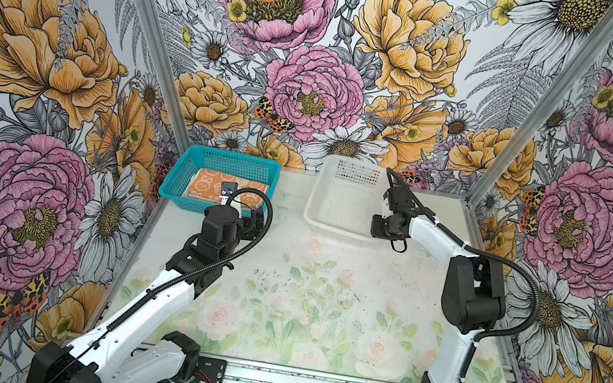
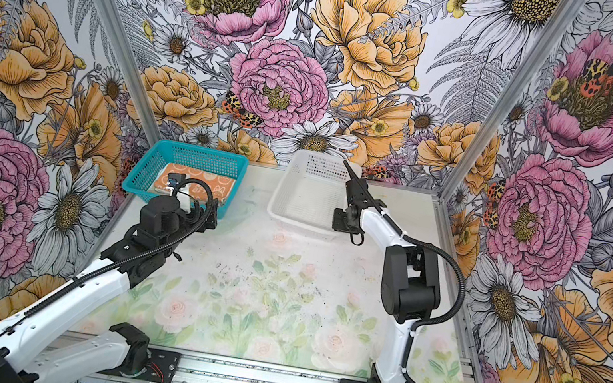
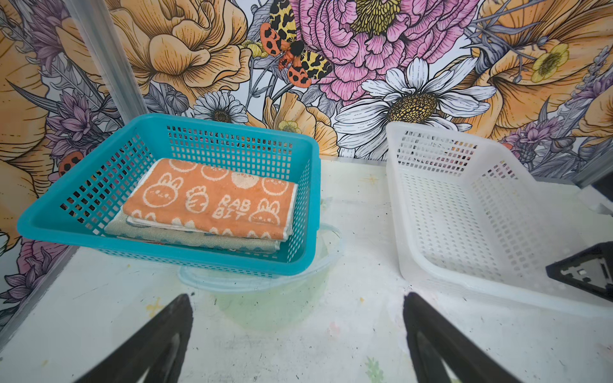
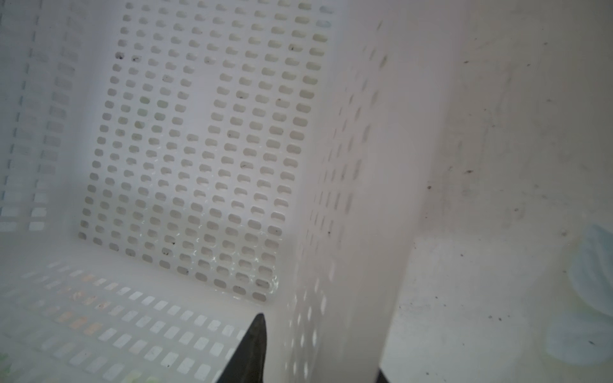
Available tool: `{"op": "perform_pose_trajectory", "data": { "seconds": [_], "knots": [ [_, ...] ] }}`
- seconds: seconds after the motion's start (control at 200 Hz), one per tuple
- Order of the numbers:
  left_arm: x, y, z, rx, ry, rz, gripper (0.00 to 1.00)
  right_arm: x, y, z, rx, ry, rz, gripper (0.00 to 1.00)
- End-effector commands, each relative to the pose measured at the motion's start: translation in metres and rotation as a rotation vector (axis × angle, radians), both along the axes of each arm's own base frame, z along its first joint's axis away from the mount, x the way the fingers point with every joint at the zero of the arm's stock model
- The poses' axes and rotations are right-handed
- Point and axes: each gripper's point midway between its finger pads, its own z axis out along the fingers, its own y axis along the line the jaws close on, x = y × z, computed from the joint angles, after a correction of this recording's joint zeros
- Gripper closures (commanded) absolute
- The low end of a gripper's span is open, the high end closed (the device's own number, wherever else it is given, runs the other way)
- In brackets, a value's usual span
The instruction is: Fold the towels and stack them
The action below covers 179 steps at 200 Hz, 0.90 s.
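Find the towels (image 3: 212,202) folded and stacked inside the teal basket (image 3: 232,124), toward 11 o'clock on the table (image 1: 322,288), orange on top. Judging the stacking done. Note that basket perched on a clear plastic piece (image 3: 331,245). Near its 5 o'clock, see the left gripper (image 3: 298,296), jaws wide, holding nothing. Toward 12 o'clock, see the right gripper (image 4: 320,348) straddling the white basket (image 1: 343,163) wall, jaws narrow; cannot tell whether pinching. Beware nudging the perched basket: could rock and spill the stack. Beware lifting by one thin wall: could flex, slip, tip.
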Motion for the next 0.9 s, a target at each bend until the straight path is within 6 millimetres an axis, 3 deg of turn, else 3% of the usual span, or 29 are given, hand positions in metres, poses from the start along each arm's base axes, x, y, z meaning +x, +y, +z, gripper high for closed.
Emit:
{"op": "perform_pose_trajectory", "data": {
  "seconds": [0.0,0.095,0.22,0.37,0.43,0.56,0.691,0.741,0.891],
  "knots": [
    [0.001,0.006,0.002,-0.006,-0.026,0.017,0.01,0.013,0.012,0.019,0.036,-0.057,-0.010,0.55],
    [0.005,0.013,0.003,-0.005,-0.039,0.042,0.01,0.016,0.013,0.041,0.059,-0.097,-0.025,0.37],
    [0.013,0.032,0.007,0.022,-0.096,0.133,0.01,0.017,0.006,0.076,0.095,-0.161,-0.042,0.21],
    [0.023,0.063,-0.012,0.067,-0.126,0.246,0.01,0.009,-0.024,0.106,0.114,-0.214,-0.093,0.01],
    [0.024,0.076,-0.023,0.067,-0.131,0.281,0.01,0.003,-0.042,0.111,0.093,-0.230,-0.124,0.01],
    [0.031,0.109,-0.056,0.131,-0.096,0.362,0.01,-0.012,-0.091,0.105,-0.008,-0.238,-0.233,0.01],
    [0.040,0.134,-0.089,0.156,-0.057,0.415,0.01,-0.026,-0.132,0.084,-0.081,-0.239,-0.365,0.01],
    [0.041,0.135,-0.100,0.139,-0.055,0.403,0.01,-0.031,-0.140,0.076,-0.096,-0.255,-0.387,0.01],
    [0.045,0.123,-0.099,0.132,-0.076,0.334,0.01,-0.049,-0.172,0.062,-0.255,-0.359,-0.457,0.01]
  ]
}}
